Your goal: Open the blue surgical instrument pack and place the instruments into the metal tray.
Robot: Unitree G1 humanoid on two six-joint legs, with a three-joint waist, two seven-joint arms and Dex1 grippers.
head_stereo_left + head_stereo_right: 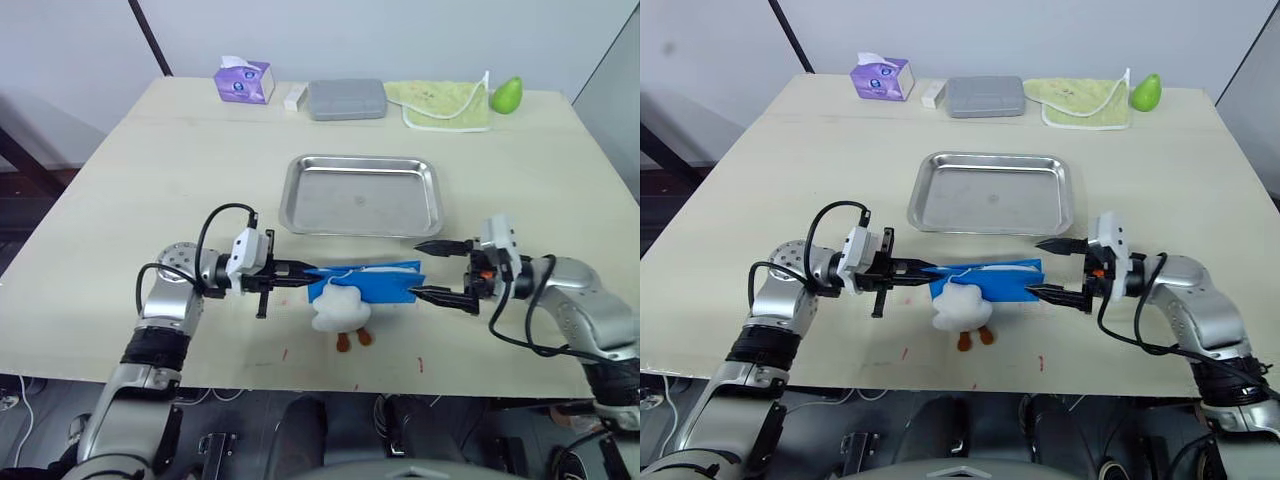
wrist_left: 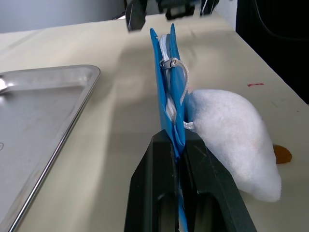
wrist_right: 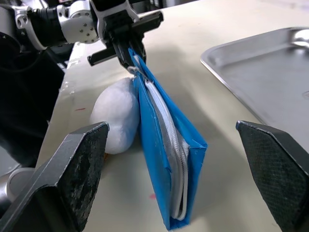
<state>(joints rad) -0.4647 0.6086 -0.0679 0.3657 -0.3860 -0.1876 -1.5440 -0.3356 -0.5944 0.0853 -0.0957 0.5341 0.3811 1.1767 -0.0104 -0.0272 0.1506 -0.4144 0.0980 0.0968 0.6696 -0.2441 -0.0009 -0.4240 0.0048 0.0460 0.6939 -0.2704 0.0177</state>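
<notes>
The blue surgical instrument pack [image 1: 365, 282] stands on its long edge on the table, just in front of the metal tray [image 1: 362, 195], which holds nothing. My left gripper [image 1: 303, 278] is shut on the pack's left end, pinching the blue fabric [image 2: 166, 96] near the white zip pull. At the pack's right end my right gripper [image 1: 418, 269] is open, one finger on each side of the pack [image 3: 159, 145] and clear of it. The instruments are hidden.
A white plush duck [image 1: 338, 312] with orange feet lies against the pack's near side. Along the far edge sit a purple tissue box [image 1: 243, 80], a grey hard case [image 1: 346, 98], a green cloth [image 1: 440, 102] and a green pear-shaped object [image 1: 506, 95].
</notes>
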